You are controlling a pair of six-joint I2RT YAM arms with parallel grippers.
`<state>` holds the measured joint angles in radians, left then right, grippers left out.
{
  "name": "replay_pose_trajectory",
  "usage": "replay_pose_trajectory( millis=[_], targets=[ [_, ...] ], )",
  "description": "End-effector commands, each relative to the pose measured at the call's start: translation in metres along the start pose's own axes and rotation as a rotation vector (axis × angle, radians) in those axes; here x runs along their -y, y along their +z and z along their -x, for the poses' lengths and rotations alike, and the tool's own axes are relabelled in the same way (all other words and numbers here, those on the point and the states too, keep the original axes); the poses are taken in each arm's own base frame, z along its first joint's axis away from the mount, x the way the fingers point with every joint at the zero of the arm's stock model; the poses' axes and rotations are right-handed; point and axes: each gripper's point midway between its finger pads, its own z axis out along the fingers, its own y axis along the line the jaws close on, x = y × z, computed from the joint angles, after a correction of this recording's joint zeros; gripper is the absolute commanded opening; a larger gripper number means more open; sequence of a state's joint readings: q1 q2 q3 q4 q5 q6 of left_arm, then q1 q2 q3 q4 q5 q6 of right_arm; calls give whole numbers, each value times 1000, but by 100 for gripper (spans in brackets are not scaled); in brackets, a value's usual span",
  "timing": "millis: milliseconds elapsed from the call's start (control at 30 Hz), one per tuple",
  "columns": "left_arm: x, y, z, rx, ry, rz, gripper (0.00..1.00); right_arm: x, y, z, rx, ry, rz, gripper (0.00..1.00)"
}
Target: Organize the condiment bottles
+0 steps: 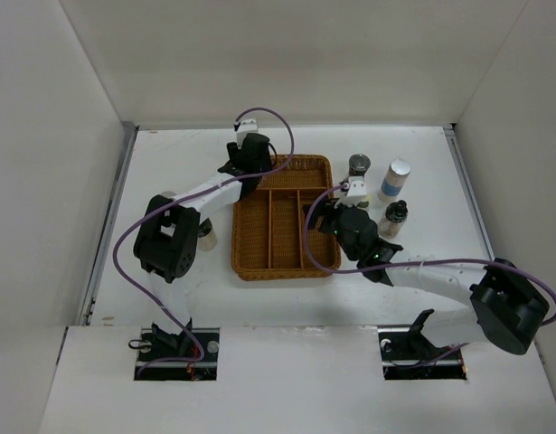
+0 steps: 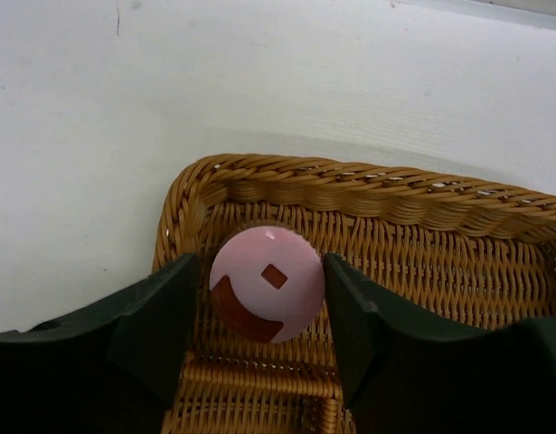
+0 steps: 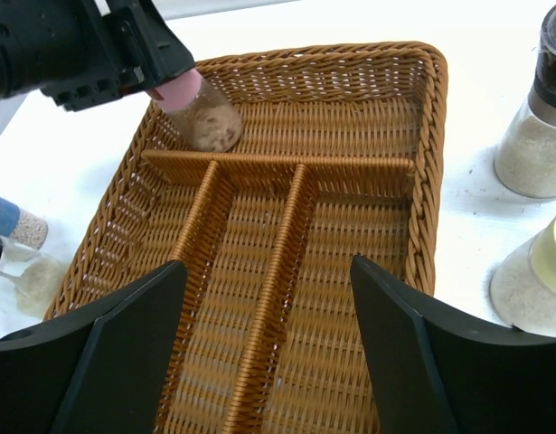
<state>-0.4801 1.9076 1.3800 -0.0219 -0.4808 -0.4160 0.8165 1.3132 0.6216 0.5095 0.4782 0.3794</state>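
The pink-lidded jar (image 2: 267, 282) stands in the far-left corner of the wicker tray (image 2: 377, 194), in the cross compartment beyond the divider. It looks small, rigid and light, and is part-filled with brownish grains. Its smooth, glossy lid is likely to slip, so I judge the best hold is across the lid's rim or the neck just under it, squeezed evenly and kept upright.

The left fingers (image 2: 155, 316) flank that lid, one on each side. One appears to touch it and the other shows a sliver of wicker between, so I judge that they are releasing it. The right fingers (image 3: 115, 344) are spread wide and hold nothing, above the tray's long compartments. A grey-lidded jar (image 1: 359, 165) and a blue-banded cylinder (image 1: 394, 181) stand on the desk (image 1: 440, 226), right of the tray.
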Motion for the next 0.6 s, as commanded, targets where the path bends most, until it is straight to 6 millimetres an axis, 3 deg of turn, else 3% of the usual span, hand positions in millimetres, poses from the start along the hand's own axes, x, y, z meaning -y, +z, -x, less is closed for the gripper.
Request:
replay_pose_trajectory(
  millis=[0, 133, 267, 333, 467, 567],
  targets=[
    [5, -5, 19, 68, -37, -25, 60, -2, -1, 23, 77, 49, 8, 81],
    [4, -11, 28, 86, -51, -33, 70, 0, -2, 26, 83, 52, 2, 84],
    [4, -30, 47, 145, -107, -63, 79, 0, -4, 29, 89, 53, 3, 81],
    [5, -43, 65, 191, -157, -86, 82, -2, -6, 32, 93, 56, 13, 75],
    [5, -79, 107, 295, -244, -133, 86, -3, -8, 34, 97, 60, 23, 50],
    [-7, -103, 122, 369, -299, -152, 87, -1, -9, 37, 93, 62, 20, 39]
  ],
)
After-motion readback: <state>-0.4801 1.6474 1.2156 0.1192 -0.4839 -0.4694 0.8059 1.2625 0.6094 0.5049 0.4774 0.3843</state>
